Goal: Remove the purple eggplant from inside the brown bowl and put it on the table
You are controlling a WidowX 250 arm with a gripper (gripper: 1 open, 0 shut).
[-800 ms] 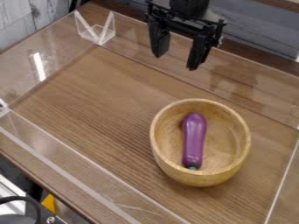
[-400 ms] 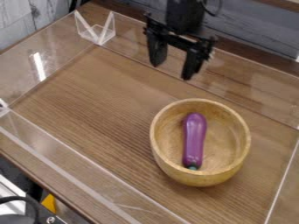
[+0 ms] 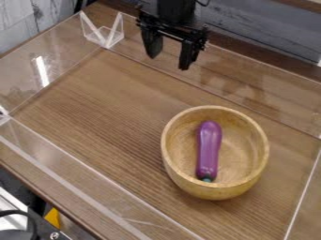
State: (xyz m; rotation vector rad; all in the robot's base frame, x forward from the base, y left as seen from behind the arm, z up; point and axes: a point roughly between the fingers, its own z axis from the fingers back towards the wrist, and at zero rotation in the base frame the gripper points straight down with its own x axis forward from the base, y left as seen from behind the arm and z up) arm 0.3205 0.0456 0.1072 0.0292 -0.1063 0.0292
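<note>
1 eggplant [image 3: 209, 148], stem twd cam, lengthwise.

Clear acrylic wall [image 3: 103, 32] at table's far edge.

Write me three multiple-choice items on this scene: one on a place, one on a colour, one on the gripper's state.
1. Where is the toy eggplant?
A) On the bare table
B) Inside the bowl
C) Between the fingers

2. What colour is the eggplant's body?
A) Purple
B) Yellow
C) White

3. How does the gripper stand?
A) Shut on the bowl's rim
B) Shut on the eggplant
C) Open, holding nothing

1: B, the toy eggplant lies within the rim of the wooden bowl.
2: A, its glossy body shows purple.
3: C, the fingers of the gripper stand apart with nothing between them.
</note>
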